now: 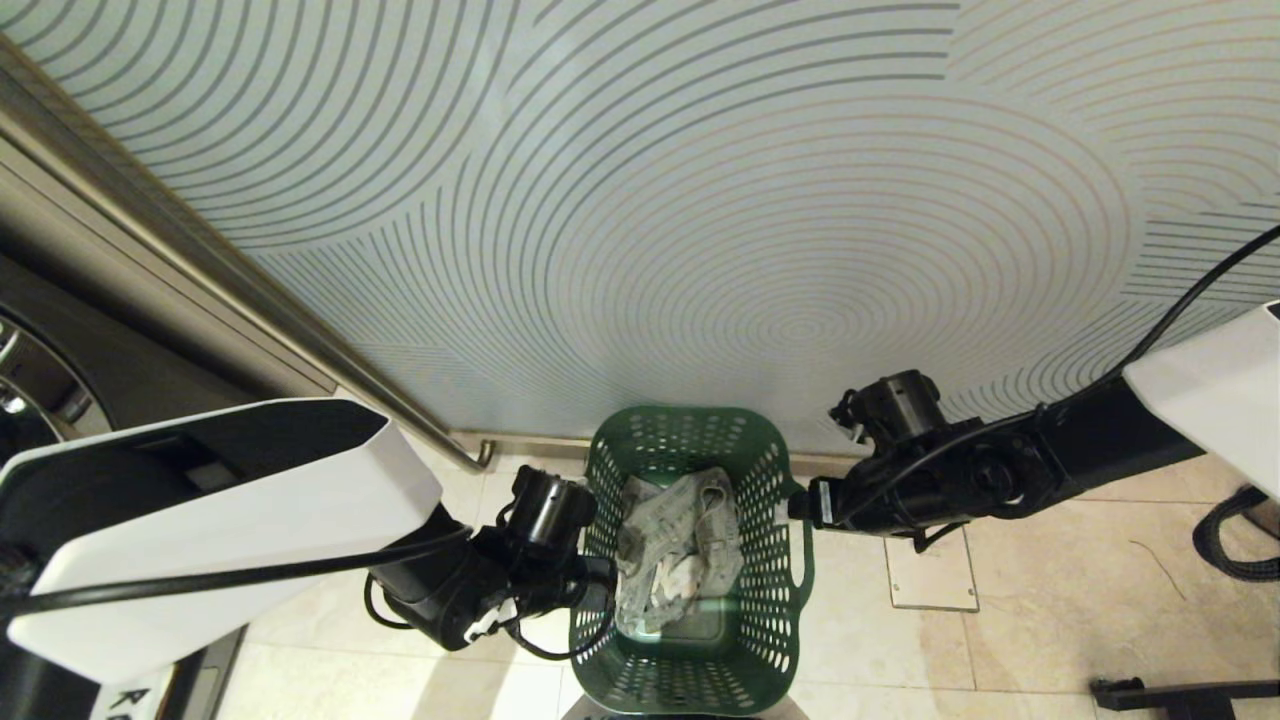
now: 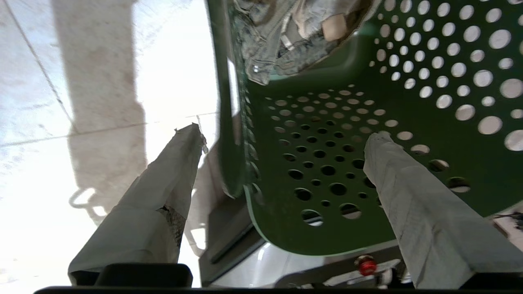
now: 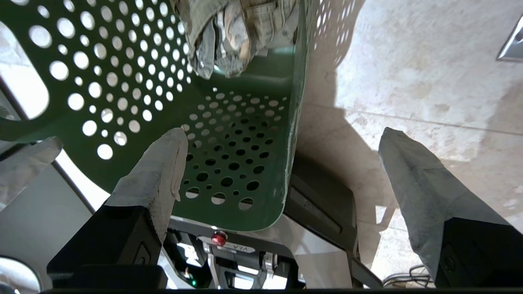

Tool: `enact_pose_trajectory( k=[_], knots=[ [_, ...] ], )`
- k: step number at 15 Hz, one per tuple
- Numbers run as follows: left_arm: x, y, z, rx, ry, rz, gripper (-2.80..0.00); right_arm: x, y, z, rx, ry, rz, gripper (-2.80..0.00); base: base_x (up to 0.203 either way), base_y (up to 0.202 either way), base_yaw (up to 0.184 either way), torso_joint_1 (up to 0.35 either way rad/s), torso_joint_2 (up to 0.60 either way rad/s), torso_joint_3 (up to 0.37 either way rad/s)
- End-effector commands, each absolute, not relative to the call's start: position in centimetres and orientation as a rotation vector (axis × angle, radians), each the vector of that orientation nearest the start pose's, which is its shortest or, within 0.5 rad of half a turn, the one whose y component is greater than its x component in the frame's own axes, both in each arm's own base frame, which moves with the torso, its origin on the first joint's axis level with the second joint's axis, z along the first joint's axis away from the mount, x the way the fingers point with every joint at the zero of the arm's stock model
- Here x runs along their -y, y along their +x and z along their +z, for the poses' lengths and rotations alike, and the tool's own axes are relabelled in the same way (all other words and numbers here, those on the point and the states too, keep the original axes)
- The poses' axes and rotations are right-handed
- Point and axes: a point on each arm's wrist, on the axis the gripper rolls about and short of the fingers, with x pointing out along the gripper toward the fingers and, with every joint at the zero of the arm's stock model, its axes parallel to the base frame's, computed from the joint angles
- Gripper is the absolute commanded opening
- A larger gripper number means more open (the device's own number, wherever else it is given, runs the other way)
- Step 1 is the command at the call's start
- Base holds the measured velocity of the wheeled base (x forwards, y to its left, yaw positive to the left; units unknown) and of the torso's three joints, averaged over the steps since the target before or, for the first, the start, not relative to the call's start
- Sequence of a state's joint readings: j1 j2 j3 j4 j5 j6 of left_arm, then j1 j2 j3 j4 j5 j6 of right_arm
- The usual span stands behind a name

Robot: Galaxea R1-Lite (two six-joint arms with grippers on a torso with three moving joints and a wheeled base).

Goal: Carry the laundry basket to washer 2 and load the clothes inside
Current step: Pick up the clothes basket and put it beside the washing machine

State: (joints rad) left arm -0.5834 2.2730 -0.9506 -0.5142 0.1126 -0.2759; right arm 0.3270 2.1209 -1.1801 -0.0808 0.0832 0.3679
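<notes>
Dark green perforated plastic laundry basket (image 1: 695,560), tall, rectangular, stands upright on pale stone floor tiles (image 1: 1050,620) right in front of robot, centre of head view, just short of the striped frosted wall panel (image 1: 700,200). Inside: small bundle of grey-beige patterned clothes (image 1: 675,550) w/ whitish patch, lying low on the basket bottom.

Left gripper (image 2: 282,141) at basket's left rim; wrist view shows jaws spread wide, straddling the wall — one taped finger outside over the floor, other inside against the holes. Nothing clamped.

Right gripper (image 3: 282,139) mirrors it on the right rim: wide apart, one finger inside, one outside, wall edge between. No grip either.

Judgement: both ends bracket opposite walls, probably so the basket can be pinched from two sides & lifted level, keeping the load from tipping.

Dark appliance w/ chrome edge (image 1: 30,390) at far left, label not visible — can't tell which washer. Small metal floor plate (image 1: 930,570) beside basket, right.
</notes>
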Motion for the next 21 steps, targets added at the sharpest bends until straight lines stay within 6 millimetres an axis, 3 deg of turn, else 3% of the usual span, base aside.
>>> enact_pose_trajectory(
  k=[1, 7, 14, 19, 21],
  knots=[
    [21.1, 31.7, 0.4, -0.820, 0.005, -0.342, 0.00, -12.9, 37.6, 5.9, -0.929, 0.237, 0.221, 0.00, 0.000, 0.000, 0.000, 0.000, 0.00, 0.000],
    [21.9, 31.4, 0.4, -0.816, 0.008, -0.371, 0.00, -13.5, 39.7, 3.0, -0.806, 0.257, 0.244, 0.00, 0.000, 0.000, 0.000, 0.000, 0.00, 0.000],
    [23.1, 30.9, -0.2, -0.826, 0.012, -0.395, 0.00, -14.0, 39.8, 5.6, -0.731, 0.340, 0.260, 0.00, 0.000, 0.000, 0.000, 0.000, 0.00, 0.000],
    [23.2, 31.0, -0.3, -0.826, 0.012, -0.395, 0.00, -15.4, 39.0, 6.4, -0.751, 0.396, 0.335, 0.00, 0.000, 0.000, 0.000, 0.000, 0.00, 0.000],
    [23.2, 31.1, -0.2, -0.825, 0.011, -0.394, 0.00, -15.9, 38.6, 5.9, -0.784, 0.389, 0.339, 0.00, 0.000, 0.000, 0.000, 0.000, 0.00, 0.000]
  ],
)
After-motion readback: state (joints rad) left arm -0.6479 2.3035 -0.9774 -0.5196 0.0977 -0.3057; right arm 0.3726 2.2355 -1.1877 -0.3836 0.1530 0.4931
